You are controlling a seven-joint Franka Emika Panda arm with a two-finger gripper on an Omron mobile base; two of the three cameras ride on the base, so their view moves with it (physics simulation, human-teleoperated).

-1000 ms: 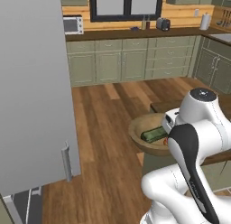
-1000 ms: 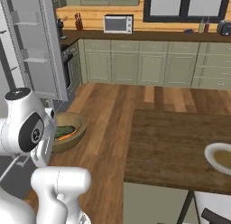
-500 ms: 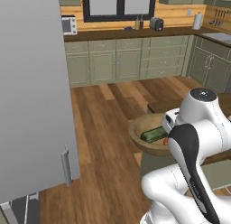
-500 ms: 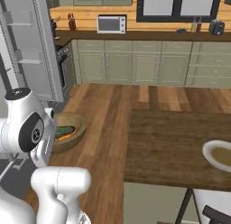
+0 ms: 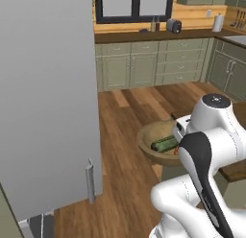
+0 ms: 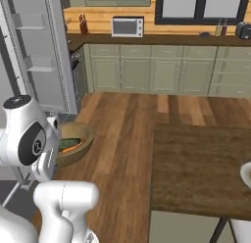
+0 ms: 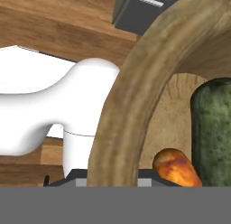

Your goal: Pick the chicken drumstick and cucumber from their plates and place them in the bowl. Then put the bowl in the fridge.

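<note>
In the bowl [image 5: 149, 141] lie cucumber [image 5: 164, 144] and drumstick [image 7: 176, 168].

Wooden bowl [image 5: 156, 136] aloft — cucumber [image 5: 165, 144], drumstick [image 7: 177, 168] inside

A white microwave [image 6: 127, 27] sits on the dark wooden desk [image 6: 147, 39] along the far wall, above pale green cabinets [image 6: 147, 75]. A dark-framed window [image 5: 133, 5] hangs over them. Warm brown plank flooring [image 6: 127, 114] spreads below, beside a dark wooden table [image 6: 201, 168].

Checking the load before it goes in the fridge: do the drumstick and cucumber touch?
Cannot tell. In the hand view the chicken drumstick lies close beside the cucumber, their meeting edge unclear.
</note>
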